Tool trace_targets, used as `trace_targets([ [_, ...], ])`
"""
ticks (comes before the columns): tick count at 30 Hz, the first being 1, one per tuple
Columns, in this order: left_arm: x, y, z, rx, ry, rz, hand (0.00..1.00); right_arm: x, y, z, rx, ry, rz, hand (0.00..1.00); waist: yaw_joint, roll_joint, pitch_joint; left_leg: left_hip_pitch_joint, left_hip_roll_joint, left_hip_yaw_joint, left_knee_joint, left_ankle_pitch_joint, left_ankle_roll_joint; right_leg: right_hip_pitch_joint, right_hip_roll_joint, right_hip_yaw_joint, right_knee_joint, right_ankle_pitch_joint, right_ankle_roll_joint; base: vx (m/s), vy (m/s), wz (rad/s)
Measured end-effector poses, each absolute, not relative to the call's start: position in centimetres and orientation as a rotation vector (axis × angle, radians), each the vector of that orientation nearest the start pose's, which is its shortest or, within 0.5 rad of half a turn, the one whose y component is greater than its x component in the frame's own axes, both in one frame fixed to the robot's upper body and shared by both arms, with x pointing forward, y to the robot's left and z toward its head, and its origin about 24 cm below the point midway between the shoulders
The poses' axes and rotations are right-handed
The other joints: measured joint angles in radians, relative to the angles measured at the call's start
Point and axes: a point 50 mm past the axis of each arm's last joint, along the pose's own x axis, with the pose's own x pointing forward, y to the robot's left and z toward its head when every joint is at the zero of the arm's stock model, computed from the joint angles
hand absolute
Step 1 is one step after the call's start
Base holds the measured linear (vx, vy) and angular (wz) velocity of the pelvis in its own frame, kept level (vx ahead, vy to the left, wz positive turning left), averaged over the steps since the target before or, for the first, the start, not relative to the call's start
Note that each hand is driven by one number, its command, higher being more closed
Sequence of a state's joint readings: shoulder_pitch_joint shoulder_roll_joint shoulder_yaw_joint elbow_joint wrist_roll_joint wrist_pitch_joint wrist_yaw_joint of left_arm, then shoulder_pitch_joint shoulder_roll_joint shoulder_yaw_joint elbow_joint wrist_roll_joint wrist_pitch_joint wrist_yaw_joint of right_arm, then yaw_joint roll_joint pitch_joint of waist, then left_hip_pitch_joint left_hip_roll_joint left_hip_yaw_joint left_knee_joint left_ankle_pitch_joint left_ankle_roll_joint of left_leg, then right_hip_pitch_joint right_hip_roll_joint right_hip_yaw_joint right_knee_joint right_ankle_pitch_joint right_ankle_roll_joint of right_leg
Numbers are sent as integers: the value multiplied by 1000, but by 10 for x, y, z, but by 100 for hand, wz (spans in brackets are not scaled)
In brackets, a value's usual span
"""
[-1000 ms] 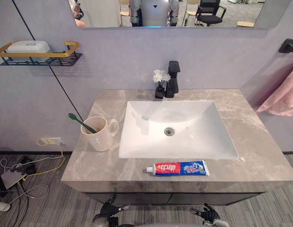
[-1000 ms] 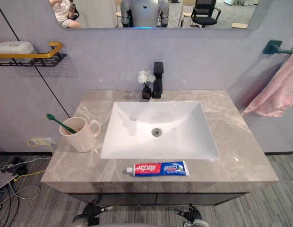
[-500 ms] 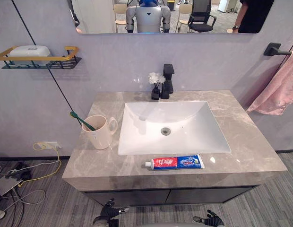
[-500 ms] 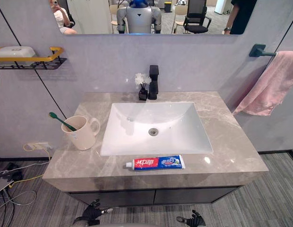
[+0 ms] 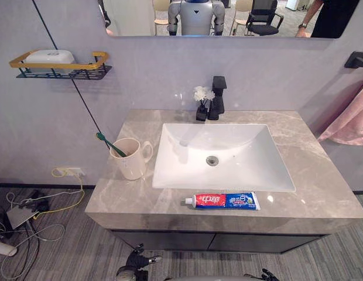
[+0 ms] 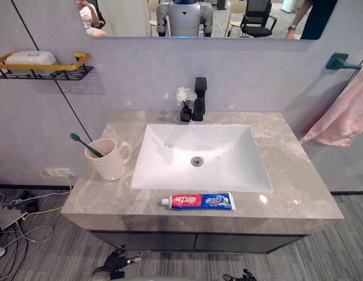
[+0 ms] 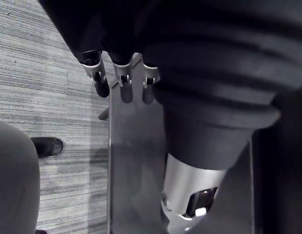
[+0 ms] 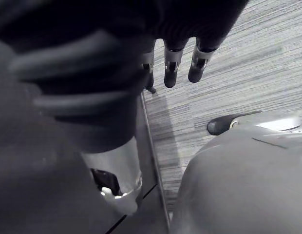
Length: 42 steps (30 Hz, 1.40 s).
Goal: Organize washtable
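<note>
The bench (image 5: 322, 187) is a grey stone top with a white sink (image 5: 187, 158) set in its middle. A pink towel (image 5: 348, 120) hangs past the right edge. A shelf (image 5: 64, 73) is on the wall above the left side.

A mug (image 5: 132, 161) stands near the left edge, upright, with a green brush (image 5: 108, 143) leaning in it. A tube (image 5: 223, 201) of toothpaste lies flat along the front edge, just in front of the sink and apart from the mug. A black tap (image 5: 216, 98) and small white flowers (image 5: 201, 95) are at the back edge.

The left hand (image 7: 125, 87) and the right hand (image 8: 170, 73) hang low in front of the bench. Their fingers are loose and apart, and they hold nothing.

The job looks like it has not begun. The tube seems the thing out of place. I think the next move is to lift the right hand up over the front edge, close it round the tube, and stand the tube in the mug. The tube is flat and smooth, so it may slip.
</note>
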<state>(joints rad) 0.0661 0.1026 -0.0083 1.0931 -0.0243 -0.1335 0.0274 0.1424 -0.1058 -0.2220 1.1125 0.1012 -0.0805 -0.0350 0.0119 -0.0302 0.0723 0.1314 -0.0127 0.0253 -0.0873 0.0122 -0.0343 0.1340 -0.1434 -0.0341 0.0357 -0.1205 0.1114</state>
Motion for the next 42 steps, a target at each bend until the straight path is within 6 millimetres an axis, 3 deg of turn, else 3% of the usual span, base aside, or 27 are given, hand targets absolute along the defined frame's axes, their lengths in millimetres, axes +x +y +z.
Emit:
trace_targets([
  [4,104,196,-157,98,1013,104,0,60,-224,-164,85,1123,-415,0,0,-1,1,-26,-3,-30,20,3,6,2,-1,-29,-4,0,1,17,-36,23],
  [7,102,212,-155,118,1013,146,0,68,-230,-161,70,1093,-414,0,1,2,4,-33,-3,-51,30,2,5,11,0,-51,-4,-1,0,3,-39,18],
  [10,98,237,-151,131,1011,237,0,84,-245,-152,29,1022,-419,0,1,18,13,-33,-3,-58,34,2,5,16,-1,-58,-3,-1,0,-38,-18,8],
  [15,103,291,-129,198,927,409,0,86,-257,-148,-25,1016,-411,0,5,20,13,-36,-2,-81,35,2,4,19,0,-83,5,-13,-9,-48,-22,13],
  [20,136,334,-80,266,671,543,0,78,-259,-149,-34,1033,-411,0,10,19,13,-54,-5,-105,42,3,3,19,-1,-108,1,-14,-10,-6,-19,15],
  [22,163,344,-39,308,452,601,0,75,-259,-148,-41,1027,-410,0,32,19,13,-66,-7,-114,53,3,3,21,-1,-119,-4,-14,-10,18,-20,14],
  [24,178,346,-5,374,295,625,0,70,-258,-149,-38,1036,-413,0,35,19,13,-68,-9,-133,54,3,3,32,0,-136,-6,-14,-10,25,-22,25],
  [27,192,337,59,528,7,675,0,67,-254,-151,-21,1041,-418,0,56,25,13,-55,-12,-146,55,3,3,57,0,-155,-15,-14,-10,25,-29,16],
  [30,195,319,98,636,-181,699,0,64,-252,-152,-11,1047,-417,0,62,34,11,-48,-15,-159,60,3,3,75,-1,-162,-18,-14,-11,-14,-13,13],
  [35,189,279,139,748,-403,657,0,58,-246,-155,30,1063,-420,0,64,47,5,-47,-13,-162,70,1,0,74,1,-160,-4,-18,-16,-55,-2,2],
  [37,186,252,156,773,-532,573,0,54,-243,-156,40,1074,-413,0,60,46,5,-46,-7,-161,71,0,-1,74,2,-158,-2,-18,-16,-60,-8,-1],
  [42,184,210,174,753,-703,407,0,45,-238,-159,50,1107,-391,0,57,43,4,-44,-7,-161,78,1,0,76,2,-158,1,-18,-16,-43,-2,-1],
])
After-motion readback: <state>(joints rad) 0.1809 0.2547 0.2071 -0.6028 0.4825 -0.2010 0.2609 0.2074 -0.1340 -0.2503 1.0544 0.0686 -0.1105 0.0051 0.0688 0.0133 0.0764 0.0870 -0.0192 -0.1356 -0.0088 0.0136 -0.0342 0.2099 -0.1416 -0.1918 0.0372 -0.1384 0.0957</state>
